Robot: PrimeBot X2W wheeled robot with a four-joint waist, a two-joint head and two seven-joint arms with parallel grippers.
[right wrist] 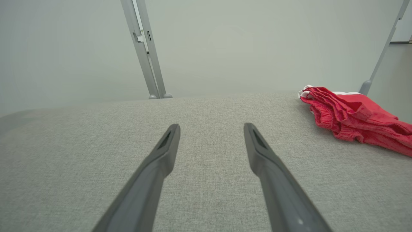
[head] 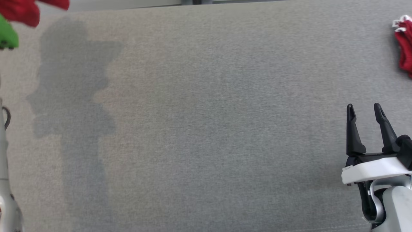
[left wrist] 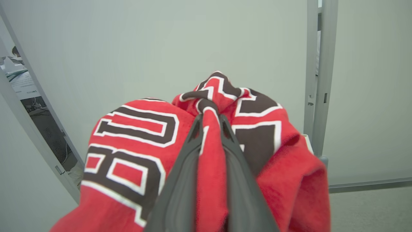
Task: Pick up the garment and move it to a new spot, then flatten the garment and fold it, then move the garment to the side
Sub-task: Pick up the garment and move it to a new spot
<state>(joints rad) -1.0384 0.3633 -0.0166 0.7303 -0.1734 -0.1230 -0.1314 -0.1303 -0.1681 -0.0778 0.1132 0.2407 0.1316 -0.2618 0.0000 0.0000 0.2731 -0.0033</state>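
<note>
The crumpled red fabric garment (left wrist: 289,193) is printed with large black block letters, each outlined in white. The long fingers of the left gripper (left wrist: 210,124) are seen in dark grey, those of the right gripper (head: 363,109) in black above a white and pale grey wrist. The flat woven table cover (head: 206,129) is coloured a plain heathered grey. A second bunched red cloth (right wrist: 351,119) is edged in white. A small bright green object (head: 7,33) is also seen.
</note>
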